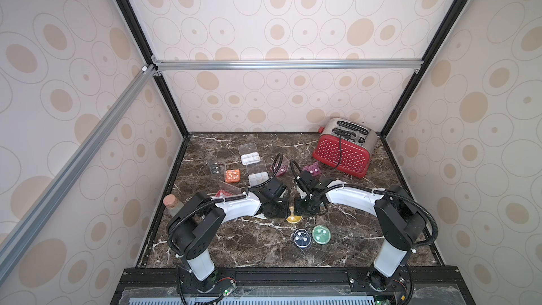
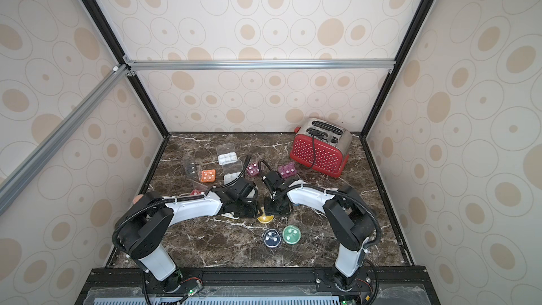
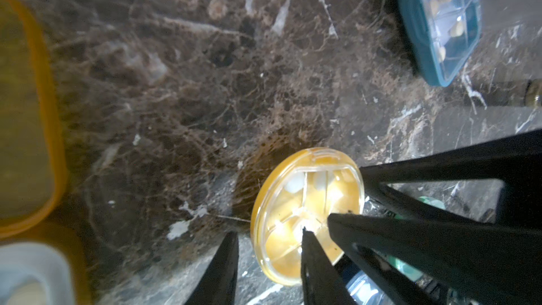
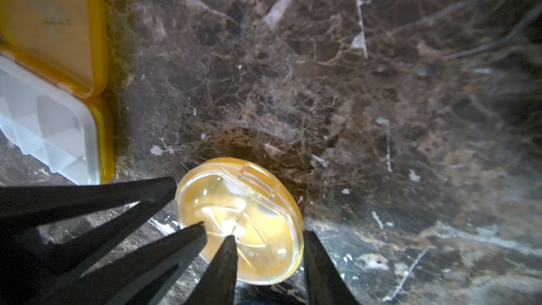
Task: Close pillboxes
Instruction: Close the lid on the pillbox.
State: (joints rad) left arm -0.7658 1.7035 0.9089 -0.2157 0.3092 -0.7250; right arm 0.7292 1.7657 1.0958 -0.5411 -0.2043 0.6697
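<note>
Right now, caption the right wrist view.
Left gripper and right gripper meet at a round yellow pillbox on marble.

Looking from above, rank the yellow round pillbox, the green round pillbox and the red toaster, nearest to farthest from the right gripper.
In a top view:
1. Yellow round pillbox, at the right gripper fingertips.
2. Green round pillbox, toward the front edge.
3. Red toaster, far back right corner.

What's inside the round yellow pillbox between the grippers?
Through the clear lid of the round yellow pillbox, divider walls and a few white pills show. Black gripper fingers cover part of it, so those compartments' contents are hidden.
</note>
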